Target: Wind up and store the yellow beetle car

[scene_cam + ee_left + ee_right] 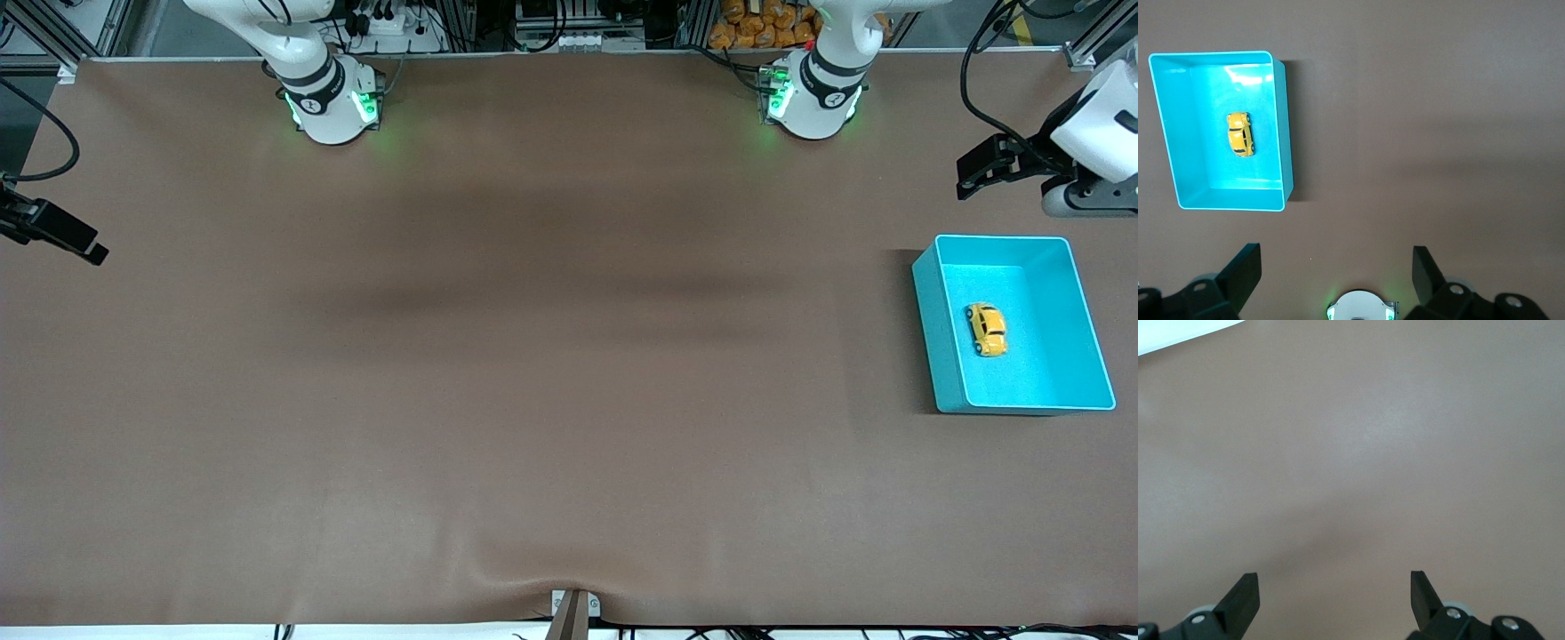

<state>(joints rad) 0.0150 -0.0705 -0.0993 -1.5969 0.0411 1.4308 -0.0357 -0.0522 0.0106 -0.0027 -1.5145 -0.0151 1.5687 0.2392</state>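
The yellow beetle car (988, 329) lies on its wheels on the floor of the teal bin (933, 311), at the left arm's end of the table. The left wrist view looks down on the car (1240, 133) inside the bin (1286, 133) from high above. My left gripper (1337, 257) is open and holds nothing; it hangs in the air (971, 176) over the table between the bin and the left arm's base. My right gripper (1335, 583) is open too, with only bare table under it. It hangs at the right arm's end of the table (89, 249).
A brown mat (533, 400) covers the whole table. The right arm's base (329, 102) and the left arm's base (813, 98) stand along the edge farthest from the front camera. A small bracket (573, 609) sits at the nearest edge.
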